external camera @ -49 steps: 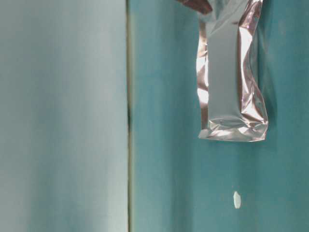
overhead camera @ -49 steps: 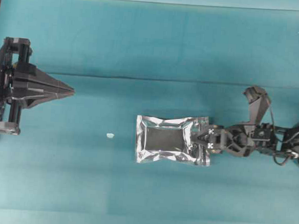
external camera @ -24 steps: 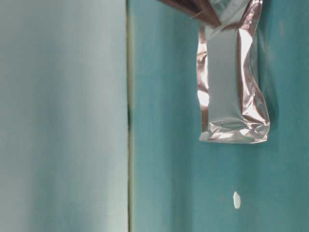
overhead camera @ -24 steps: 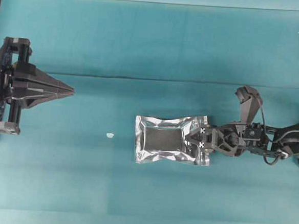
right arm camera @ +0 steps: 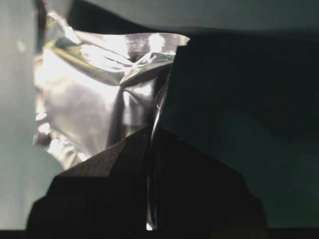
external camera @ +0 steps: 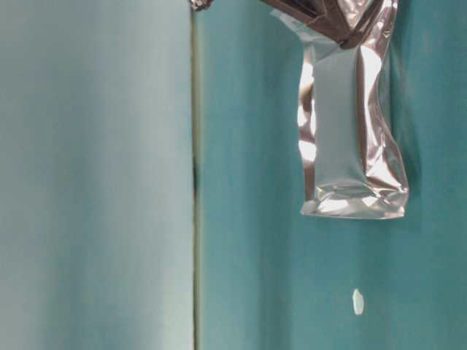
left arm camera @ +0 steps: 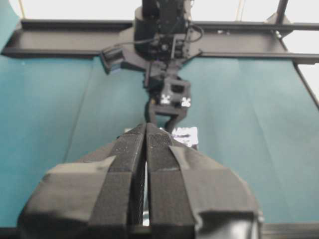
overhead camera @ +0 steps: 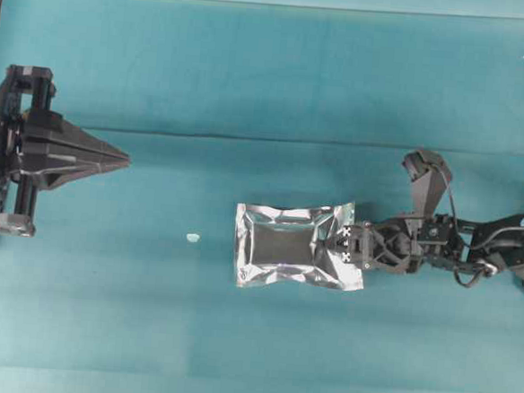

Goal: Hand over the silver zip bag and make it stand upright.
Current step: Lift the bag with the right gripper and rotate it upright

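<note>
Silver zip bag (overhead camera: 286,258) lies flat on the teal cloth (overhead camera: 252,79), a little right of the middle in the overhead view, its long side running left to right and its dark reflective centre facing up. The right gripper (overhead camera: 341,247) is clamped on the bag's right end, which is puckered where the jaws meet it. Only the right wrist view shows that pinch closely: the crinkled foil (right arm camera: 107,89) runs down into the slit between the two dark fingers (right arm camera: 99,194), which are pressed together on it. The table-level view shows the bag (external camera: 350,138) end on, with its free end resting on the cloth and the gripped end crumpled at the top edge of the picture; the gripper itself is mostly cut off there. A tiny white speck (overhead camera: 192,237) lies on the cloth well left of the bag. The left gripper (overhead camera: 121,159) sits at the far left, apart from the bag; its wrist view shows its taped fingers (left arm camera: 124,169) pressed together with nothing between them, facing the right arm and a glint of foil beyond.
</note>
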